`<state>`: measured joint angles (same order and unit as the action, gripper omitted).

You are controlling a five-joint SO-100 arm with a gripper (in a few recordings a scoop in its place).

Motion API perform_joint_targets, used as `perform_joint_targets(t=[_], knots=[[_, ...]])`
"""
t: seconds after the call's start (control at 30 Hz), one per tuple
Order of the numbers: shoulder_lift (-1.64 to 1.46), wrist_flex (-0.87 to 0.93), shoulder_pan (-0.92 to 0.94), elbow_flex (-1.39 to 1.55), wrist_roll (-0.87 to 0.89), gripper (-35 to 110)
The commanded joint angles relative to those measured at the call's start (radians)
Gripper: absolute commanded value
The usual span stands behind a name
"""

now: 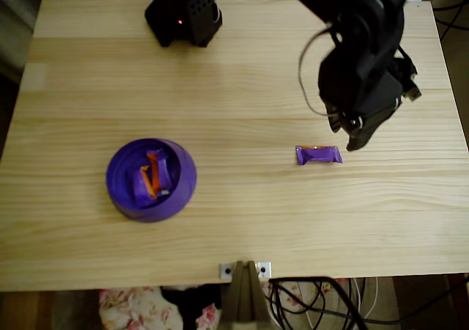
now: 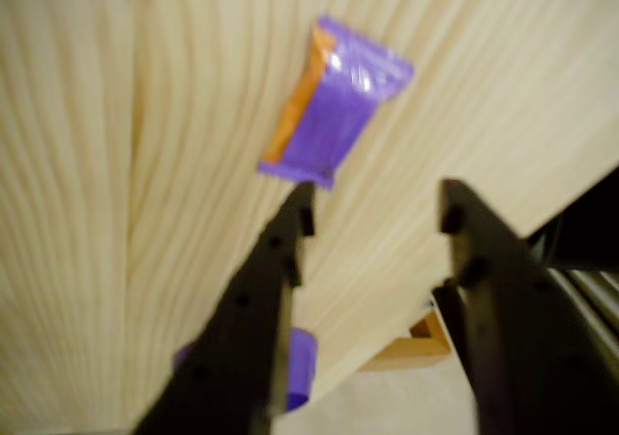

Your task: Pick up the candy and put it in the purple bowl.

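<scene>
Jaws (image 2: 375,208): spread apart, nothing held — hung just above and beside the candy (image 1: 319,155).
Candy spot: flat on the bare bench (image 1: 242,88), well apart from the purple bowl (image 1: 151,180).
Risk: flat wrapper could get pushed along instead of pinched.
Count: one loose candy, roughly two sweets (image 1: 154,174) already in the one bowl.
</scene>
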<state>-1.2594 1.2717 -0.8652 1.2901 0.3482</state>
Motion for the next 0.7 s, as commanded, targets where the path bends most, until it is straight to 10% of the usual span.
perform_joint_targets(t=[0.0,0.67], knots=[[0.008,-0.017,0.003,-0.117,0.041,29],[-0.123,-0.245,0.095,0.334,0.15,27]])
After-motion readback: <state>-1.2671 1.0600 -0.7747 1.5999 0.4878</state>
